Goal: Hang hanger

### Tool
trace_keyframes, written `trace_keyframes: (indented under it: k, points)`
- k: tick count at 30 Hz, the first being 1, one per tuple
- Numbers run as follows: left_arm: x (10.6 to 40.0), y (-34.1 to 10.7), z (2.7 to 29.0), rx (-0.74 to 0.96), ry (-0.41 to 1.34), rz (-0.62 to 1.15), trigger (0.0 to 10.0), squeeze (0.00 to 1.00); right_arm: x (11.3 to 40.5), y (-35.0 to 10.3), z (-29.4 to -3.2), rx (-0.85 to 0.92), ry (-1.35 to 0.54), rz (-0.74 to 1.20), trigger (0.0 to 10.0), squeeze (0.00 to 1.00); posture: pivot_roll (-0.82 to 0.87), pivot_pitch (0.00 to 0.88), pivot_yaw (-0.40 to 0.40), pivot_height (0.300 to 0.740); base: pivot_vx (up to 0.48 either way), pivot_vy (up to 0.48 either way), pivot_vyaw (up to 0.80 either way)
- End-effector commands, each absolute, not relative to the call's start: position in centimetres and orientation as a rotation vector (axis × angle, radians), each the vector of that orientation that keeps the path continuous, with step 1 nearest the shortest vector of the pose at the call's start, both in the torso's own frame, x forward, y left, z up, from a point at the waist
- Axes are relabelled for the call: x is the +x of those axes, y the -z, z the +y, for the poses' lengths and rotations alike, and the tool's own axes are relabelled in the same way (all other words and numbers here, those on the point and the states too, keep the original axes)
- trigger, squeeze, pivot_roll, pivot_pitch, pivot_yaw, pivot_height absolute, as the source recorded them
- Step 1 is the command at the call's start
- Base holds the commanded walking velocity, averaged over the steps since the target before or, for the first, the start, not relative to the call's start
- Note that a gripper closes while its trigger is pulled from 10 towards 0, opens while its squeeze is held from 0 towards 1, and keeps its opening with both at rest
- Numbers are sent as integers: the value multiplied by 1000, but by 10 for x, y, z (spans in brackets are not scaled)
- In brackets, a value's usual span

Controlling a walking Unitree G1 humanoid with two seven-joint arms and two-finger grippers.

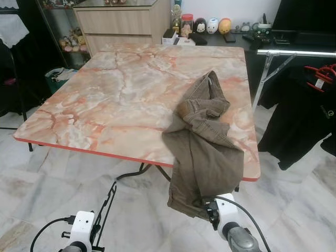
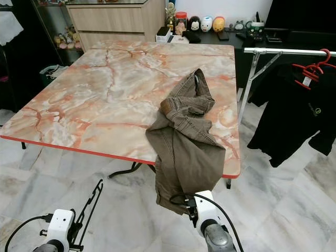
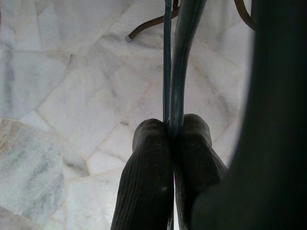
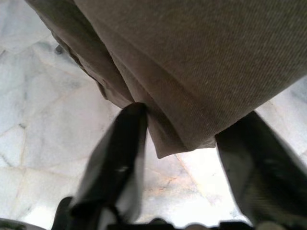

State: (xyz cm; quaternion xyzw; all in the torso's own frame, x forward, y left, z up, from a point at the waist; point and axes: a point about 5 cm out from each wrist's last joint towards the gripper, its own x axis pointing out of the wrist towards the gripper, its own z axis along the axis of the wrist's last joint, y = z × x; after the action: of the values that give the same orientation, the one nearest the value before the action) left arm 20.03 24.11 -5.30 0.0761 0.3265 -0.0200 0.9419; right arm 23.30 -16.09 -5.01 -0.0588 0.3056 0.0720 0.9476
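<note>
Low at the front, the left gripper [image 3: 170, 139] is clenched on a thin black hanger [image 1: 107, 206], its two fingers [image 3: 146, 177] pressed together on the hanger's wire. From the head camera the hanger stands up from that gripper, above the floor [image 1: 47, 184] and in front of the table's near edge.

On the other side, the right gripper [image 4: 184, 158] is spread wide, with the hanging end of a pair of brown trousers [image 1: 205, 157] coming down between its two fingers [image 4: 117, 158]; one finger looks to be touching the cloth, and nothing is gripped. The trousers lie crumpled on the near right part of a marble-pattern table [image 1: 105, 100] with a red rim, and their lower part drapes over the front edge toward the floor of pale marble tiles.

To the right of the table stands a metal clothes rail [image 1: 299, 52] carrying a black shirt [image 1: 299, 121] and a red hanger [image 1: 320, 73]. Behind the table are a wooden cabinet [image 1: 121, 23] and a dark shelf holding small figurines [image 1: 210, 25]
</note>
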Motion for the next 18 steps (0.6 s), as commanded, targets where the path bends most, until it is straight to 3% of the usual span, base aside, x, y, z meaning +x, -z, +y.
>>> trace_keyframes:
  k: [1,18]
  points:
    - [197,54,242,177,50,673,10000,0,234,49,-160,-112,-142,612,0,0,114,23,53,740,0,0,0]
    - [198,54,242,191,51,672,10000,0,237,47,-156,-117,-160,588,0,0,115,15,51,740,0,0,0]
